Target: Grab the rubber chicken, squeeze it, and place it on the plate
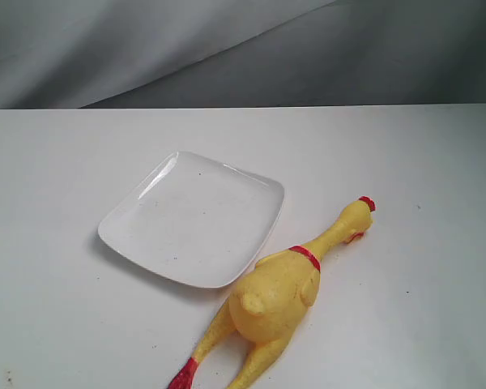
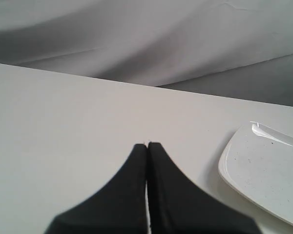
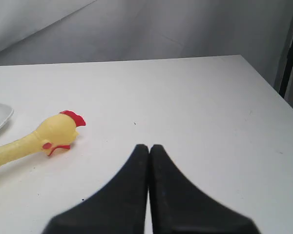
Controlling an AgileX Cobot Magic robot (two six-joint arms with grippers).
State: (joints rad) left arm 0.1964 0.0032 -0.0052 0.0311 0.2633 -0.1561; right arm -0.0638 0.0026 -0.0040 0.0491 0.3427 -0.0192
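The yellow rubber chicken [image 1: 279,288] lies on the white table, head with red comb toward the back right, red feet at the front edge of the exterior view. Its body touches the front right corner of the white square plate [image 1: 138,231], which holds nothing. Neither arm shows in the exterior view. My left gripper [image 2: 147,144] is shut and empty above bare table, the plate [image 2: 234,168] off to its side. My right gripper [image 3: 149,146] is shut and empty too, with the chicken's head [image 3: 56,131] a short way off.
A grey cloth backdrop [image 1: 243,49] hangs behind the table's far edge. In the right wrist view the table's side edge [image 3: 273,87] drops off, and a dark stand pole [image 3: 290,53] rises beyond it.
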